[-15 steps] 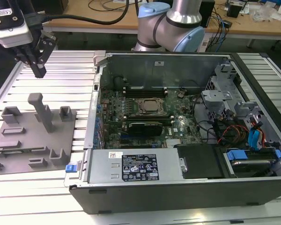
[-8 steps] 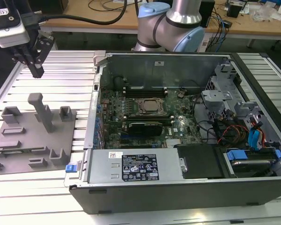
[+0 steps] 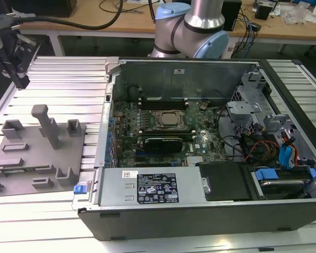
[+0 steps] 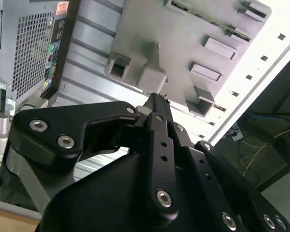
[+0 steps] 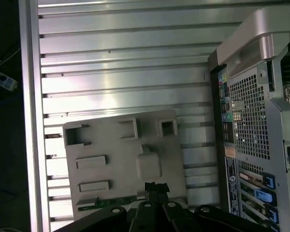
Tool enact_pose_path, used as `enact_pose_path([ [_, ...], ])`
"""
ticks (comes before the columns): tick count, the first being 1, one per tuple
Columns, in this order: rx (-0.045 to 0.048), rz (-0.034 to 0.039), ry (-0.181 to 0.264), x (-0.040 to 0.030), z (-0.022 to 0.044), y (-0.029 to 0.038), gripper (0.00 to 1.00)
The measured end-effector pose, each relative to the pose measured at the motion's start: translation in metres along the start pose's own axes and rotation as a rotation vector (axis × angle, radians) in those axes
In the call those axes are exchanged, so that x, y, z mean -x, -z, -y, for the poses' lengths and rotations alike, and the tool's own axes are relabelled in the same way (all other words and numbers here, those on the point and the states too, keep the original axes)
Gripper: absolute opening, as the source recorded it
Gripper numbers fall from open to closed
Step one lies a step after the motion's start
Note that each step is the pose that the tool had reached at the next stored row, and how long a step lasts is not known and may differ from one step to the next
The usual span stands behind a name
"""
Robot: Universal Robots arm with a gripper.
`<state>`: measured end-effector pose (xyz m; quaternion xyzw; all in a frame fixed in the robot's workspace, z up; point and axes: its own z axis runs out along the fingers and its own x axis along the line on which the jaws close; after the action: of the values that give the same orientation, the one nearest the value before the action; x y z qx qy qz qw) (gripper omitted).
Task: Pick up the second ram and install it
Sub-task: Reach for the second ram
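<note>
Gripper (image 5: 154, 186) apparently closed, empty; second ram (image 5: 108, 202): thin green strip in grey holder (image 5: 116, 151).

Up at the back, the arm (image 3: 192, 23) rises from its blue-and-silver joints. Out on the exterior view's left, the black gripper (image 3: 21, 78) hangs high and points downward. The second wrist view shows its fingers (image 4: 157, 116) drawn tight together with the tips meeting, and the first wrist view shows that same closed tip (image 5: 156, 186).
</note>
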<state>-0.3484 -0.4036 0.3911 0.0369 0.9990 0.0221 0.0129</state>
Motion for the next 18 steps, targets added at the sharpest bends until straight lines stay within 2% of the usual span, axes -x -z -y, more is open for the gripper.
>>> enact_pose_path([
  [2,0.0000,-0.0001,0.001,-0.0063,0.0050,0.0001,0.11],
  [4,0.0000,-0.0002,0.002,-0.0112,0.0149,0.0003,0.11],
  [5,0.0000,-0.0001,0.002,-0.0121,0.0198,0.0003,0.11],
  [7,-0.0005,-0.0001,0.003,-0.0127,0.0253,0.0004,0.11],
  [8,-0.0008,-0.0001,0.003,-0.0139,0.0322,0.0003,0.11],
  [9,-0.0010,0.0000,0.003,-0.0199,0.0383,-0.0004,0.11],
  [10,-0.0009,0.0000,0.004,-0.0277,0.0411,-0.0017,0.11],
  [11,-0.0010,-0.0001,0.005,-0.0301,0.0420,-0.0021,0.11],
  [18,-0.0011,-0.0002,0.005,-0.0302,0.0421,-0.0022,0.11],
])
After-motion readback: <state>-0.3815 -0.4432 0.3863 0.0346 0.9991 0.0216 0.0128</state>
